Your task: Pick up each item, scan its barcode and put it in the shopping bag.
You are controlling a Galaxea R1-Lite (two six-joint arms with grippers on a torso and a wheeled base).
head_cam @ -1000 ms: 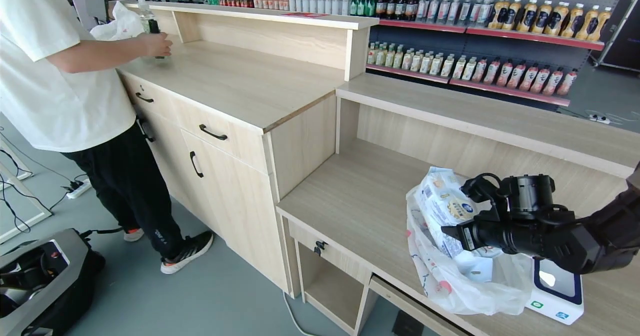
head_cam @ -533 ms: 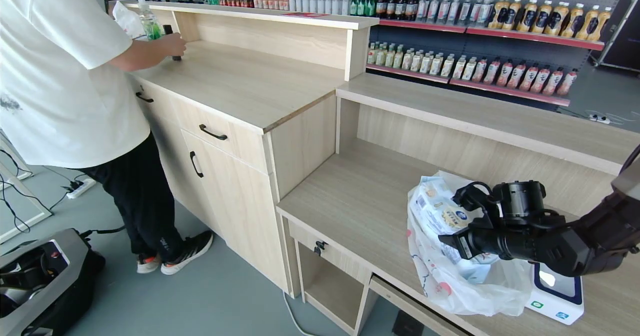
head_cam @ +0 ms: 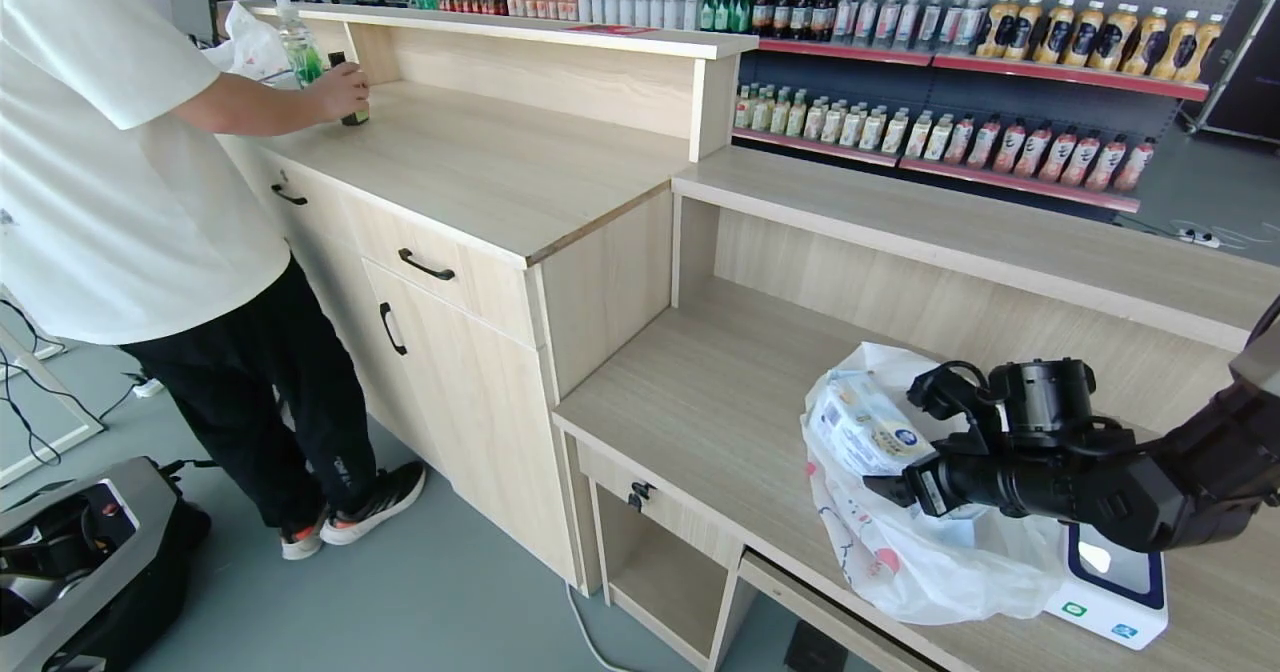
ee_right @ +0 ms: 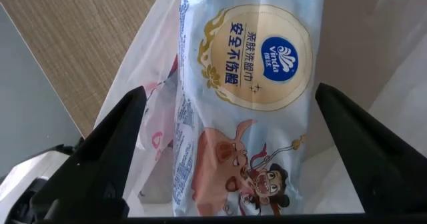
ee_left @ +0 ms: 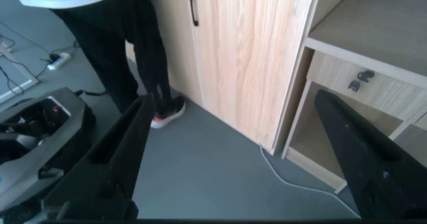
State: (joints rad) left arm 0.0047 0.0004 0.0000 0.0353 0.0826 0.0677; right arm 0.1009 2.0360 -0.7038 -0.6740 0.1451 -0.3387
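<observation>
A pale blue tissue pack [head_cam: 858, 427] [ee_right: 248, 84] lies tilted inside the white plastic shopping bag [head_cam: 930, 567] [ee_right: 150, 127] on the lower counter. My right gripper [head_cam: 890, 480] [ee_right: 230, 94] hovers just above the bag's mouth. It is open, with the pack in the gap between its fingers [ee_right: 107, 157]. A white scanner box [head_cam: 1110, 592] stands right beside the bag, partly behind my right arm. My left gripper [ee_left: 232, 99] hangs open and empty over the grey floor in front of the cabinet.
A person [head_cam: 120, 152] at the left holds a dark bottle [head_cam: 348, 87] on the upper counter [head_cam: 500, 167], beside a green bottle [head_cam: 300, 52]. Shelves of drinks [head_cam: 900, 72] line the back wall. The lower counter [head_cam: 720, 402] has free room left of the bag.
The tissue pack has sunk lower and tipped over in the bag. My right gripper has drifted slightly lower and left. The person still holds the dark bottle on the upper counter.
</observation>
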